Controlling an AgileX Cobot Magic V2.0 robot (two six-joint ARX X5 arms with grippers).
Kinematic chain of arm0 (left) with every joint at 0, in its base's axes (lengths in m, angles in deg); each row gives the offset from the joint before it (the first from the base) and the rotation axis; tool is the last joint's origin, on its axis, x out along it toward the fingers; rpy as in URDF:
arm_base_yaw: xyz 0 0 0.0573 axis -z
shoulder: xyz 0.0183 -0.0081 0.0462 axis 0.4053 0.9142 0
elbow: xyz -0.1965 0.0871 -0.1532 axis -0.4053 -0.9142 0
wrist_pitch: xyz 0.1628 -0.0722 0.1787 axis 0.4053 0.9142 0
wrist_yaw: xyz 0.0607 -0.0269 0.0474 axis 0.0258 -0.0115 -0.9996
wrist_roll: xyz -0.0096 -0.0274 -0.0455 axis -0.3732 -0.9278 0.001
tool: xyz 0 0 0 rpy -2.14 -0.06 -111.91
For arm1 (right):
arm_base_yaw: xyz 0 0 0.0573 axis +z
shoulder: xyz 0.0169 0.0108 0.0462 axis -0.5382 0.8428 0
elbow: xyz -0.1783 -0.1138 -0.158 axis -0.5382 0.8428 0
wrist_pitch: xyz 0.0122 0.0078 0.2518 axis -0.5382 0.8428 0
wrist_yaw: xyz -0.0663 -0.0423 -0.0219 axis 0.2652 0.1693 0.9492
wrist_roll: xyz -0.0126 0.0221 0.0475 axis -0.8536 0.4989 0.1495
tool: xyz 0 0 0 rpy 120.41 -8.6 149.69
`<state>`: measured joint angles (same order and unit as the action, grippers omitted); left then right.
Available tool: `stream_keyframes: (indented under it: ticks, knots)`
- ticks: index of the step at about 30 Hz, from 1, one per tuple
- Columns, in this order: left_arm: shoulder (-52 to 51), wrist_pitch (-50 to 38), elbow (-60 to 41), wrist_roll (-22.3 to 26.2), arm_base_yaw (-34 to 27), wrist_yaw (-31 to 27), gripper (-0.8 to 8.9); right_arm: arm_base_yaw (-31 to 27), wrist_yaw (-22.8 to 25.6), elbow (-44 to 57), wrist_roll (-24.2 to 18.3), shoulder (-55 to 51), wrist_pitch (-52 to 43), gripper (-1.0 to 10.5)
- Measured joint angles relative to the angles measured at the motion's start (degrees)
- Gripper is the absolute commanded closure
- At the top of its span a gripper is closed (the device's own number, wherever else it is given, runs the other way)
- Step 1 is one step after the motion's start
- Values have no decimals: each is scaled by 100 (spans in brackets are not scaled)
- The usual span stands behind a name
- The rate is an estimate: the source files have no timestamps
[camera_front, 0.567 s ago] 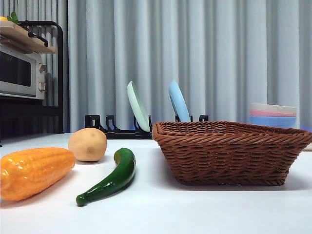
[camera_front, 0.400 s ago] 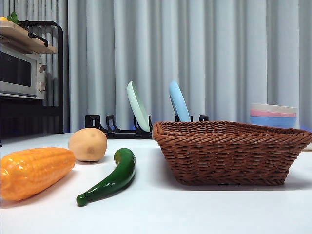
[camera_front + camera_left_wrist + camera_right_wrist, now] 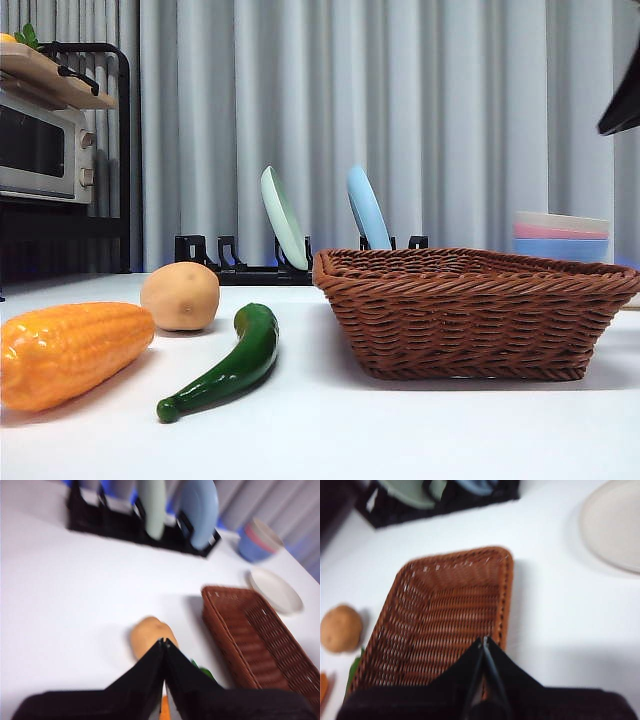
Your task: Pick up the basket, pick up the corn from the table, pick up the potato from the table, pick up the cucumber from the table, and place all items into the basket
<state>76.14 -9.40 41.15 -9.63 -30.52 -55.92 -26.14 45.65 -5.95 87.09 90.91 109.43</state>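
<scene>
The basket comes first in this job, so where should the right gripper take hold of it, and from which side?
Probably the braided rim of the basket on the long side nearest the right gripper, coming from above. Its flared walls leave only the thin rim to pinch, with one jaw inside and one outside. Both jaws are shut now and must open first.

My front camera sits low, level across the table (image 3: 420, 440), close to the basket (image 3: 470, 315). My wrist cameras look down from above — both share the basket (image 3: 260, 640) (image 3: 445, 615) and potato (image 3: 150, 636) (image 3: 340, 628).
</scene>
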Motion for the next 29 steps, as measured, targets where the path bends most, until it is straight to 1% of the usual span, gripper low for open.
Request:
stream_keyframes:
  ticks: [1, 2, 3, 4, 5, 6, 7, 12, 18, 21, 23, 25, 27, 29]
  knots:
    - [251, 120, 142, 76, 0, 131, 805, 0, -57, -199, -146, 203, 186, 939]
    - [431, 210, 236, 116, 0, 188, 757, 0, -61, -334, -245, 343, 323, 908]
    - [590, 289, 321, 144, 0, 205, 648, 0, -63, -459, -348, 476, 444, 844]
    - [776, 374, 426, 170, 2, 208, 466, 0, -61, -599, -474, 638, 557, 729]
    - [887, 417, 496, 184, 4, 205, 370, 0, -61, -678, -540, 743, 601, 646]
    - [992, 437, 566, 186, 15, 205, 356, 0, -59, -748, -592, 839, 627, 580]
    - [1075, 450, 632, 186, 37, 203, 356, 0, -52, -820, -640, 953, 632, 562]
    - [1259, 455, 813, 188, 190, 210, 360, 0, -52, -1040, -723, 1460, 634, 569]
    - [1307, 450, 833, 188, 387, 205, 360, 0, -85, -1425, -769, 2575, 645, 570]
    - [1311, 450, 833, 201, 435, 199, 360, -7, -487, -1652, -785, 3189, 643, 573]
    - [1311, 452, 833, 201, 457, 199, 360, -4, -640, -1762, -787, 3536, 638, 576]
    - [1311, 459, 833, 201, 468, 197, 360, 2, -671, -1814, -785, 3821, 636, 634]
    - [1311, 514, 833, 201, 481, 192, 360, 33, -774, -1816, -787, 4039, 660, 745]
    - [1314, 570, 833, 201, 501, 190, 360, 39, -789, -1816, -787, 4127, 680, 935]
